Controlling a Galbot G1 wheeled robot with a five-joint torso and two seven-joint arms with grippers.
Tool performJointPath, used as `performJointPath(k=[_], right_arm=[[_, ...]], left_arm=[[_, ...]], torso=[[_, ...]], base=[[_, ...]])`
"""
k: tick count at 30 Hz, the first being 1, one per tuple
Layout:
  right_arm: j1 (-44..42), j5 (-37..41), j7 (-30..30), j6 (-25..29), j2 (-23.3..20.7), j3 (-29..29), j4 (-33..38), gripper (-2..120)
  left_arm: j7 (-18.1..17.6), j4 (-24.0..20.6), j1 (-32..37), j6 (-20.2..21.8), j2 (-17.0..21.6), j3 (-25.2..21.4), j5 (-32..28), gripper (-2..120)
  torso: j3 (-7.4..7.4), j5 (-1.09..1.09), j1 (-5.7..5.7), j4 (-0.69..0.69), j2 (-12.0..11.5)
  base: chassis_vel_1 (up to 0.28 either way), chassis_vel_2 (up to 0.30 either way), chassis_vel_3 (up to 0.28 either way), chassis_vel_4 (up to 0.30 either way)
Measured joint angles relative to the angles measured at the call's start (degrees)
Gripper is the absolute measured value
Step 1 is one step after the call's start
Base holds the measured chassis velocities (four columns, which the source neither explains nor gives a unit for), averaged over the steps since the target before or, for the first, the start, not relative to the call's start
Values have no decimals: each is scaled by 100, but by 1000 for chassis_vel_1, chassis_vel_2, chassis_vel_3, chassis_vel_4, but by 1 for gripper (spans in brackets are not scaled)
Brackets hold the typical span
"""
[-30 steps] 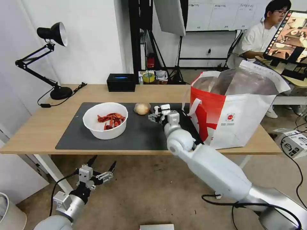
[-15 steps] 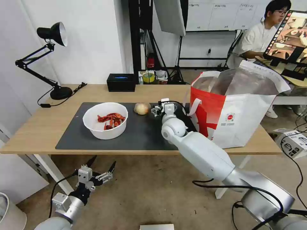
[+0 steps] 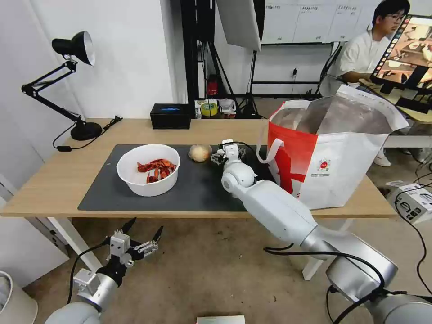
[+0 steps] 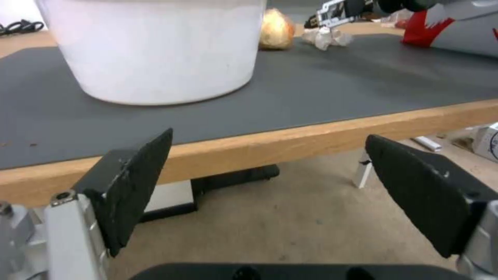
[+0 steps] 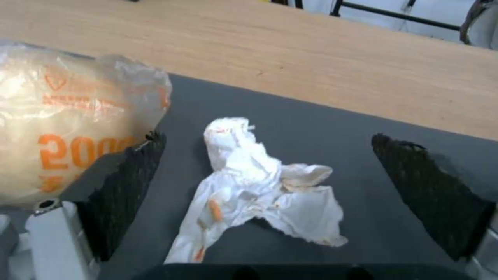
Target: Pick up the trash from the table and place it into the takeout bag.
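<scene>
On the grey mat (image 3: 193, 189) of the table (image 3: 54, 180), the right gripper (image 5: 270, 182) sits low with its jaws spread wide, one on each side of the crumpled tissue (image 5: 259, 186), gripping nothing. The tissue lies flat on the mat, stained with orange spots, between the black pads (image 5: 130, 194) without clearly touching either. Just beside it, against the outside of one pad, rests the beige ball (image 5: 62, 132), wrapped in clear film with orange print. In the head view the ball (image 3: 200, 153) lies between the bowl (image 3: 148, 169) of red shells and the right gripper (image 3: 227, 152), with the bag (image 3: 333, 157) standing open at the mat's right end. The left gripper (image 3: 135, 243) hangs below the table's front edge, jaws apart and empty
</scene>
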Motion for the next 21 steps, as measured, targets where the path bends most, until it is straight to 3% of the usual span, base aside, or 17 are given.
performJointPath(k=[21], right_arm=[[2, 114, 63, -199, 139, -16, -204, 100]], left_arm=[[-1, -86, 137, -6, -78, -53, 12, 100]], torso=[[0, 0, 0, 0, 0]], base=[[0, 0, 0, 0]])
